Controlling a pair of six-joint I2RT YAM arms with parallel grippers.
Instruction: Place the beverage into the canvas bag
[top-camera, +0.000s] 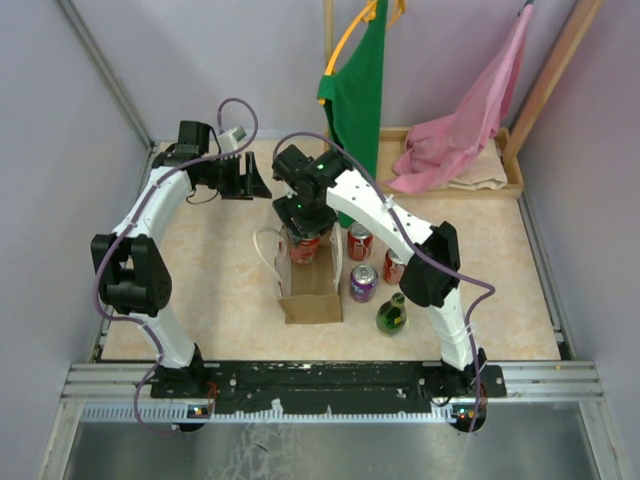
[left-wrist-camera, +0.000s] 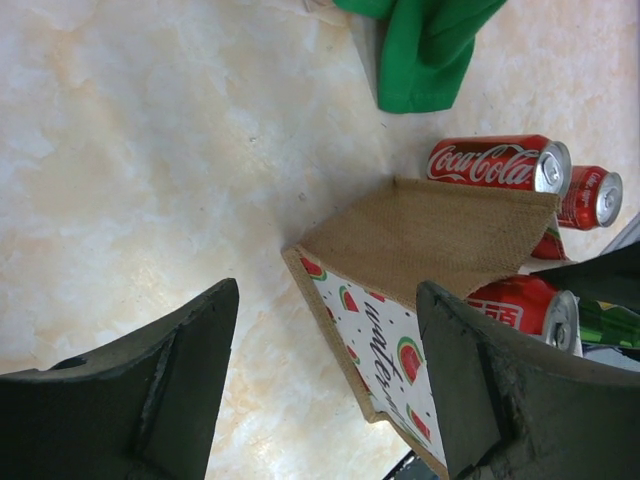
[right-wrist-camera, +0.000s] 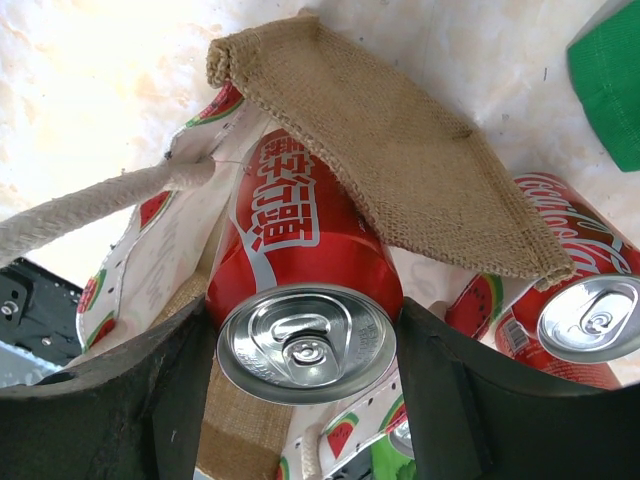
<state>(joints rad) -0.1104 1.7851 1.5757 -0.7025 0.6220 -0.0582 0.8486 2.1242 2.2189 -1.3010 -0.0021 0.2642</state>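
Observation:
The canvas bag (top-camera: 310, 290) stands mid-table, cream with watermelon print (left-wrist-camera: 390, 345) and tan burlap sides (right-wrist-camera: 400, 160). My right gripper (top-camera: 303, 225) is shut on a red cola can (right-wrist-camera: 300, 250), the beverage, with its fingers (right-wrist-camera: 430, 375) pressed on both sides just under the lid. The can hangs at the bag's far end, its lower part between the printed panel and a folded burlap flap. My left gripper (top-camera: 255, 182) hovers to the far left of the bag. It is open with nothing in it, and the bag's corner shows between its fingers (left-wrist-camera: 200, 360).
Right of the bag stand two red cans (top-camera: 359, 241) (top-camera: 393, 268), a purple can (top-camera: 363, 283) and a green bottle (top-camera: 391, 316). A white rope handle (right-wrist-camera: 90, 215) hangs off the bag's left side. At the back, a green cloth (top-camera: 355, 100) hangs and a pink cloth (top-camera: 470, 130) lies over a wooden tray (top-camera: 515, 185).

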